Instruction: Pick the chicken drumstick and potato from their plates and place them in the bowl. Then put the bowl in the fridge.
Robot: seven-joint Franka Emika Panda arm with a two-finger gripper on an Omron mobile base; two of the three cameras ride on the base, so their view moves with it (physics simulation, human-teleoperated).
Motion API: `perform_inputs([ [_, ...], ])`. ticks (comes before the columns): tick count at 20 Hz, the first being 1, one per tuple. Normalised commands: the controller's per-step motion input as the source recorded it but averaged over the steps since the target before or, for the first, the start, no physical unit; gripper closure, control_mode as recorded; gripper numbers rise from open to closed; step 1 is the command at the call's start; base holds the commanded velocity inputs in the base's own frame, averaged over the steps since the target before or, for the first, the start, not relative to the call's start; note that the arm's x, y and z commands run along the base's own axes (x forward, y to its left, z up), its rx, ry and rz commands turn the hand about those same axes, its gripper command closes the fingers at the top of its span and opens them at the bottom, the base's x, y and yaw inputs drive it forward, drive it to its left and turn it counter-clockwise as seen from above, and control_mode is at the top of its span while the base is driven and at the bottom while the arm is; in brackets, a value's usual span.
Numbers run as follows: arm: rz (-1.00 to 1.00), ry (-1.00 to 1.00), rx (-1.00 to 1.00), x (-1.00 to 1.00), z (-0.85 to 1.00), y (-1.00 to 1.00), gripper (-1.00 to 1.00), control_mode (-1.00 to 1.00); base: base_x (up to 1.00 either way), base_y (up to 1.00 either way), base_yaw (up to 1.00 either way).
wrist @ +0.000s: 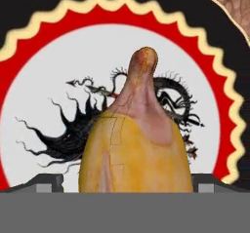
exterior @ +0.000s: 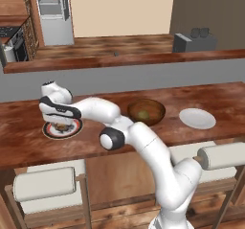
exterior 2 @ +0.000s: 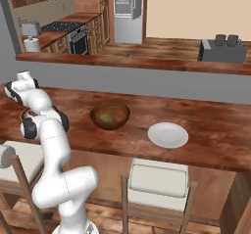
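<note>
The chicken drumstick (wrist: 136, 144) lies on the black-rimmed plate (wrist: 39, 90), which has a red ring and a dark patterned centre. My gripper (wrist: 129, 183) hangs low over it and is open, one fingertip (wrist: 49, 182) on each side of the thick end, neither visibly pressing. In the left base view the gripper (exterior: 61, 122) is over that plate (exterior: 50, 131) at the counter's left. The dark wooden bowl (exterior: 146, 110) stands mid-counter with the potato (exterior: 142, 113) inside. The plain white plate (exterior: 197, 118) to its right is bare. The fridge (exterior: 52, 7) stands far back with its door open.
A raised wooden ledge (exterior: 124, 59) runs behind the counter, with a large grey box (exterior: 194, 41) beyond it. Two white-cushioned stools (exterior: 45, 185) (exterior: 222, 156) stand along the counter's near edge. A stove and brown cabinets (exterior 2: 73, 32) line the back left.
</note>
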Motion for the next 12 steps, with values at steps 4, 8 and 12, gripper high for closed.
perform_inputs([
  [4,-0.03,0.03,-0.06,-0.13,-0.32,-0.05,1.0,-1.0,0.0,0.0,0.0],
  [8,-0.03,0.02,-0.03,-0.1,-0.16,-0.1,1.0,-1.0,0.0,0.0,0.0],
  [12,0.0,0.02,0.0,-0.17,0.06,-0.17,1.0,-1.0,0.0,0.0,0.0],
])
